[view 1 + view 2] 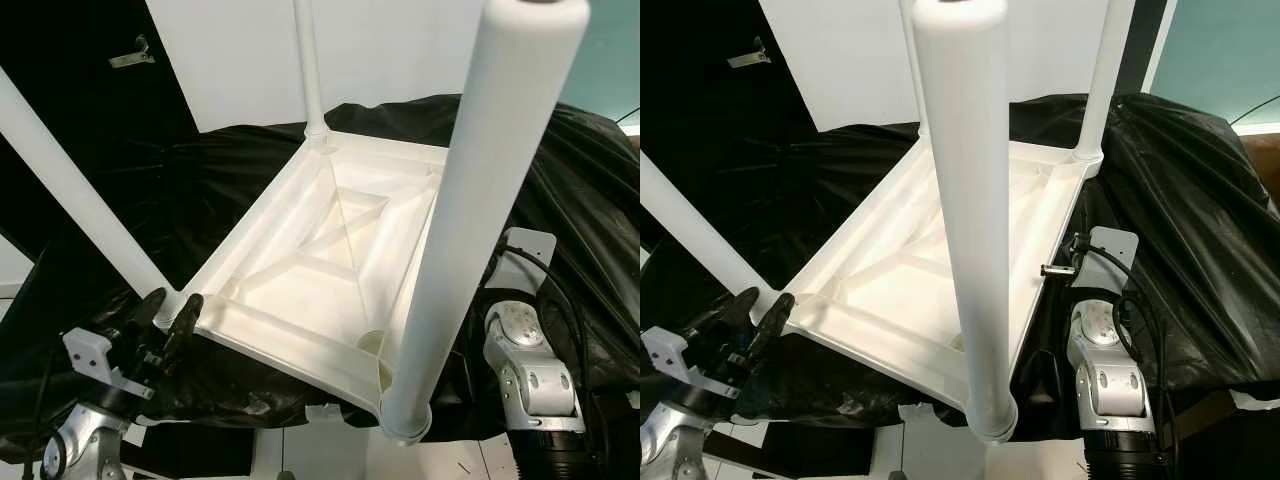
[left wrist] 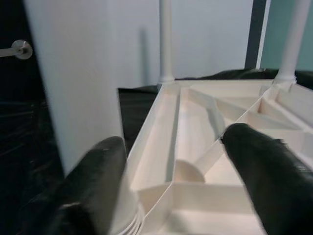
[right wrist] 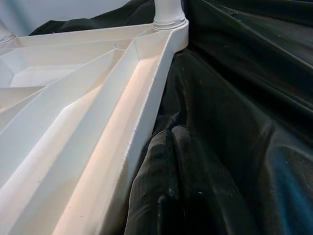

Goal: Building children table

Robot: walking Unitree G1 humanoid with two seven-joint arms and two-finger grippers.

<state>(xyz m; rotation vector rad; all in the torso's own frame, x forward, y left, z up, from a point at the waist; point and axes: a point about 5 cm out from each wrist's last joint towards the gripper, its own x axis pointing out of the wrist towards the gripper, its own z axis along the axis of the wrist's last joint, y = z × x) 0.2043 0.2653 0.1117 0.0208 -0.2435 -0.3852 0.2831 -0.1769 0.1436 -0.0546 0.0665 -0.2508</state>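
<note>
We find the white children's table (image 1: 330,270) upside down on black sheeting (image 1: 580,200), four legs up. The left pincer (image 1: 172,318) stands apart astride the near-left leg (image 1: 70,180) base. Right pincer: we cannot tell. Next move, we judge: tighten that leg.

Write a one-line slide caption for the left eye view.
Upturned white children's table on black sheeting, four legs up, left gripper open at its near-left corner leg.
</note>
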